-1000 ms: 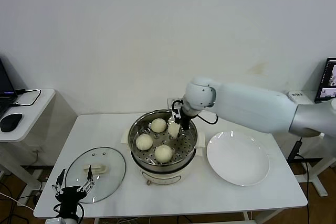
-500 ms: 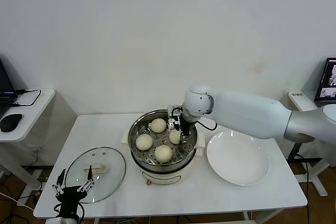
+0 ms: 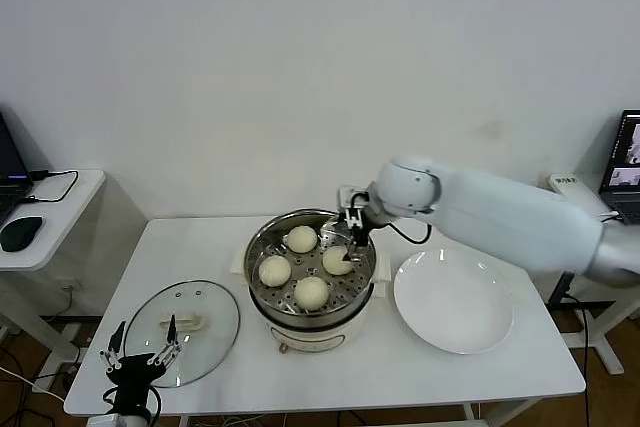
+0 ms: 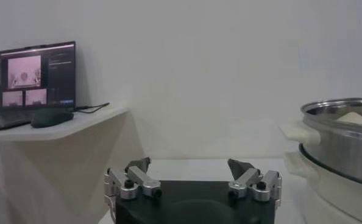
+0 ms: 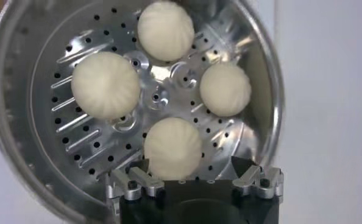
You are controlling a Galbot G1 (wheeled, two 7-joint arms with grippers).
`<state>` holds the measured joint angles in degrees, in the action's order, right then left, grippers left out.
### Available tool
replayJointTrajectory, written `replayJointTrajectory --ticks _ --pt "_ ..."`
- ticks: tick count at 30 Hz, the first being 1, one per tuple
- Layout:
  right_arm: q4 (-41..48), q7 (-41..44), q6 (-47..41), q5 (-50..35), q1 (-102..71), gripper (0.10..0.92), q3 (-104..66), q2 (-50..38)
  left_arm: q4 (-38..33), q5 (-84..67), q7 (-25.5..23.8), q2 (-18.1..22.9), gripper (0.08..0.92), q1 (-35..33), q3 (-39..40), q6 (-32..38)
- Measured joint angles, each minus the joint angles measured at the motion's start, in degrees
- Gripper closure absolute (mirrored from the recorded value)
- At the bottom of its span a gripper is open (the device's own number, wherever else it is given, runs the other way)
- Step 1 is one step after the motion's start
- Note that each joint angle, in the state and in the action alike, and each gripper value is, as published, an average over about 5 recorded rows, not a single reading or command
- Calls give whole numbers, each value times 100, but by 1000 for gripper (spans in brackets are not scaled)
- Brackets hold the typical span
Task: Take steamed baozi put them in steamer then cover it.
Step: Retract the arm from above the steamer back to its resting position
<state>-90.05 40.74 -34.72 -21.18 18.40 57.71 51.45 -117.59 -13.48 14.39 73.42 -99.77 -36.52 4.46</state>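
Released, the fourth of four baozi (image 3: 336, 260) sits below the open, empty right gripper (image 3: 352, 240).

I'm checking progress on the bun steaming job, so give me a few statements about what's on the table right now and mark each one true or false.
1. Four baozi lie in the steamer. True.
2. The cover sits on the steamer. False: it lies on the table, to the robot's left of the steamer.
3. The white plate holds one bun. False: nothing lies on it.
4. The right gripper has its jaws open over the steamer, holding nothing. True.
5. The left gripper grips the cover's handle. False: it is open near the table's front edge.
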Motion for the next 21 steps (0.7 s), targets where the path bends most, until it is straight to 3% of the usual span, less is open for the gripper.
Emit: replayJointTrajectory --ticks 11,21 --pt "-722 -1941 1215 -168 -2618 203 -2324 -804 70 91 -23 58 177 -8 44 32" --pt "-766 -2797 3022 624 -5874 203 -5579 68 190 507 132 144 177 92 202 115"
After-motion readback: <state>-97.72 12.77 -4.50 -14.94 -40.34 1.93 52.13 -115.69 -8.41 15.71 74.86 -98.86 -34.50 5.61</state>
